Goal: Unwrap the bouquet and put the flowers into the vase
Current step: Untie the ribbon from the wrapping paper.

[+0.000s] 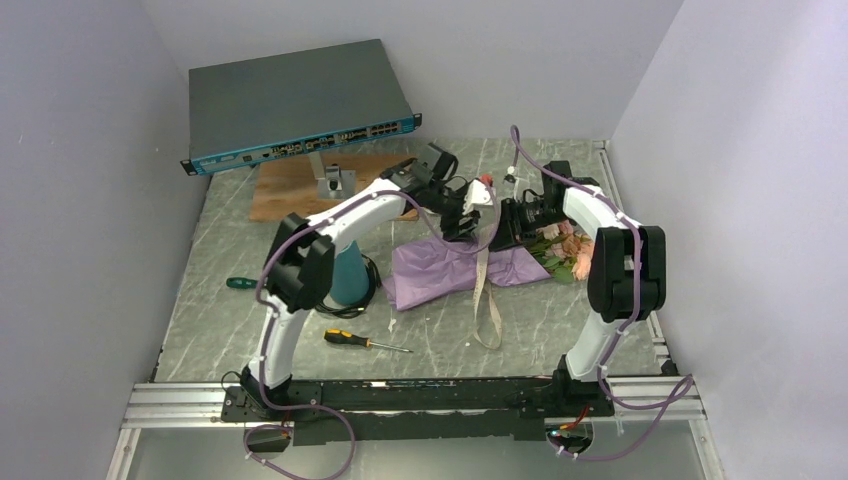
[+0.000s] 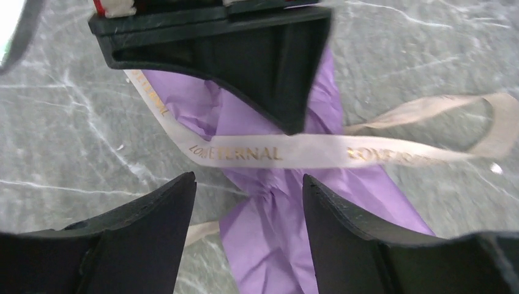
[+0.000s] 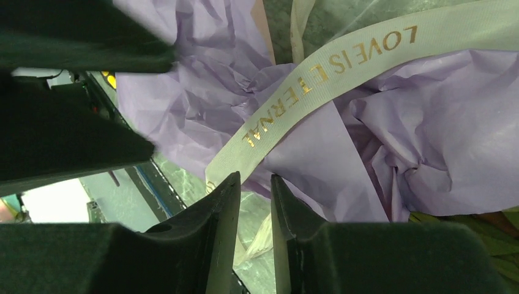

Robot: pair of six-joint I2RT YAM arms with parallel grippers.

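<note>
At table centre in the overhead view, the cone-shaped bouquet in crinkled purple paper (image 1: 440, 272) is found lying flat on the grey marbled table (image 1: 250, 330), its pink and peach artificial roses (image 1: 565, 250) pointing to 3 o'clock and its cream printed ribbon (image 1: 487, 300) trailing toward 6 o'clock; the small teal-blue tapered vase (image 1: 348, 275) is stood at 9 o'clock of the wrapping. The left gripper (image 2: 248, 180) is held over paper and ribbon with jaws well apart and nothing between them. The right gripper (image 3: 254, 177) is seen with jaws almost together beside the ribbon; whether it is pinched cannot be told.
</note>
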